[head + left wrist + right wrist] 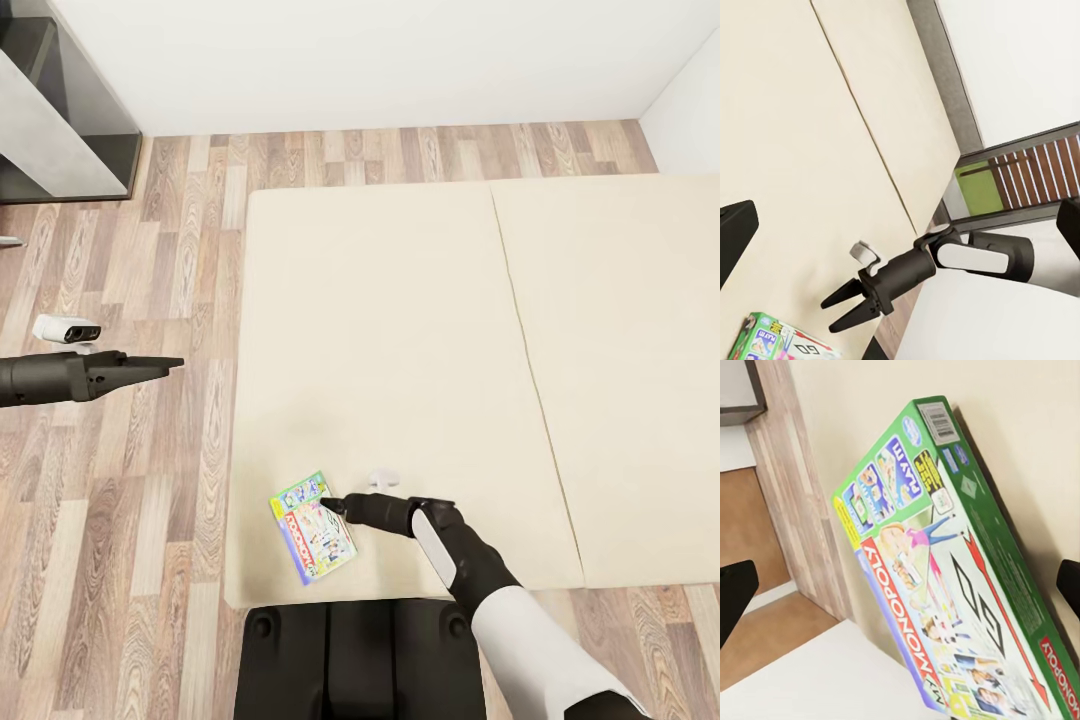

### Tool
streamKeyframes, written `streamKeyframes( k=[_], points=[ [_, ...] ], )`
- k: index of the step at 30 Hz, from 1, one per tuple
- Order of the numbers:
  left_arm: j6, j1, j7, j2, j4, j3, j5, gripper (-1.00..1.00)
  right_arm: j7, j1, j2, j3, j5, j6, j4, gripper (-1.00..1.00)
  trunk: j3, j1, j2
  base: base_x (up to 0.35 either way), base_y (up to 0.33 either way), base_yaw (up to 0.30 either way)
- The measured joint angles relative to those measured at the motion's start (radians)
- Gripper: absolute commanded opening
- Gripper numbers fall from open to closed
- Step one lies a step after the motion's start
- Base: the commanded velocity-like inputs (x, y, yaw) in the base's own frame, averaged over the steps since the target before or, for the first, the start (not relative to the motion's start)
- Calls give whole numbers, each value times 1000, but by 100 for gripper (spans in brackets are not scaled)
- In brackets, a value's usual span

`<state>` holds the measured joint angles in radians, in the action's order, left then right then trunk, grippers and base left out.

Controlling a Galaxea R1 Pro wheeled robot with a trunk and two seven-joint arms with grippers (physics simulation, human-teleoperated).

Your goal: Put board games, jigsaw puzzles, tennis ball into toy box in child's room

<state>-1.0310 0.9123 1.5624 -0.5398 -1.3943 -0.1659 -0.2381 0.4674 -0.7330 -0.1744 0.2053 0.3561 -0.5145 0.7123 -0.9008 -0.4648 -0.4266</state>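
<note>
- Monopoly game box (pixel 945 577) lies closest under the right wrist camera, flat on the beige mattress of the bed (pixel 420 330), near the bed's front left corner and close to the edge over the wood-plank floor (pixel 120 520).
- On the head view the same box (pixel 313 527) sits just ahead of the robot's dark base (pixel 360 655), a little askew to the mattress edge.
- Right gripper (pixel 335 503) is at the box's near long edge; in the left wrist view its jaws (pixel 844 310) stand apart, empty, tips just beside the box corner (pixel 772 341). Whether a tip already touches the box I cannot tell.
- Step in hand, as I judge it: reaching for a board game on the bed, the grasp not yet made. No toy box or desk top is in sight here, so the carry and the drop-off are still ahead.
- Next move likely calls for getting one jaw under or over the thin edge; the box lies flat on a soft surface, so it may need sliding toward the mattress edge to free a lip before the jaws close.
- Left gripper (pixel 160 366) hangs over the floor, well apart from the bed; its jaws stand wide apart, holding nothing.
- Readable print: "MONOPOLY" in white along the red band of the cover, with "MY" before it, and "MONOPOLY" again on the green side panel. A white barcode label sits at one corner; the smaller print is too fine to read.
- A dark grey cabinet (pixel 60 110) stands by the white wall at far left.
</note>
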Motion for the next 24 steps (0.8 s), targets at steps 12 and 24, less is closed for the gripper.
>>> streamKeyframes(
  k=[12, 24],
  points=[
    [0, -1, 0, 0, 0, 0, 0, 100, -2, 2, 3, -3, -6, 3, -3, 100, 0, 0, 0, 0, 0, 0],
    [0, -1, 0, 0, 0, 0, 0, 100, -10, 3, 3, -3, -4, 5, -3, 100, 0, 0, 0, 0, 0, 0]
  ],
)
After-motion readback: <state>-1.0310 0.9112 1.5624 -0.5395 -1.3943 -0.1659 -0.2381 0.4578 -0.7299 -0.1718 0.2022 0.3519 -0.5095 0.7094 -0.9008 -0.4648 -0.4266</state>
